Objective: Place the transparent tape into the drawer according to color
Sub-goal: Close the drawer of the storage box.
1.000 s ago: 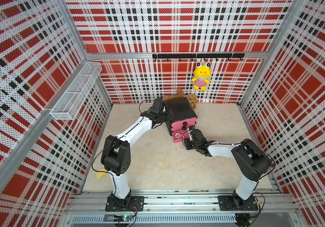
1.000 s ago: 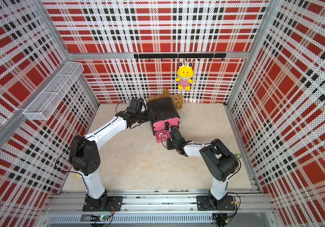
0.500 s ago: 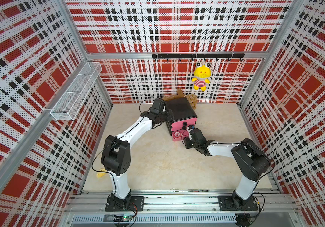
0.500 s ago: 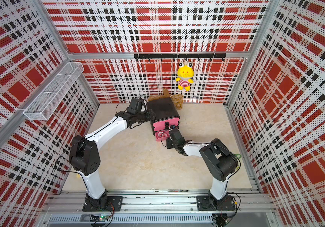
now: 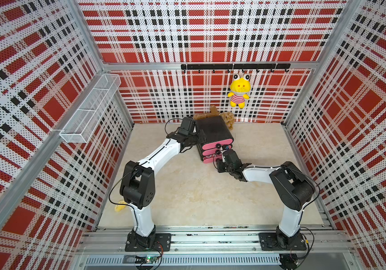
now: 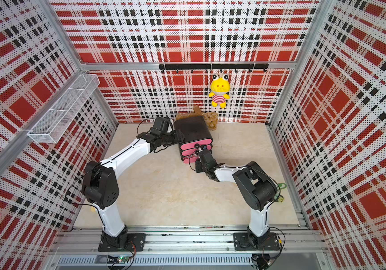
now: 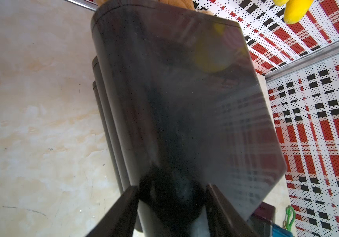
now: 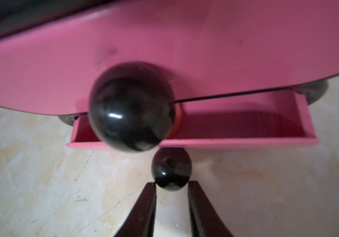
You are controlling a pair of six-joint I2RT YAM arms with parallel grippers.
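The cabinet (image 5: 213,133) stands on the table (image 5: 187,191), three pink fronts stacked. Its bottom drawer (image 8: 236,141) is pulled slightly out, with one orange sliver (image 8: 178,115) inside, too hidden to call tape. The right fingers (image 8: 147,205) pinch that drawer's knob (image 8: 171,172); the left fingers (image 7: 125,209) clamp the cabinet's black edge. Behind the cabinet are two plush toys: one brown toy (image 5: 228,119), one yellow toy (image 5: 238,91) hanging.

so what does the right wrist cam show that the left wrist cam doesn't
Only right wrist: the bottom drawer pulled open, the right gripper shut on its small black knob, and a second knob, blurred, nearer the camera. Only left wrist: the black cabinet's top, the left gripper clamped on its edge, a yellow plush toy's feet. Both: the marbled tabletop.
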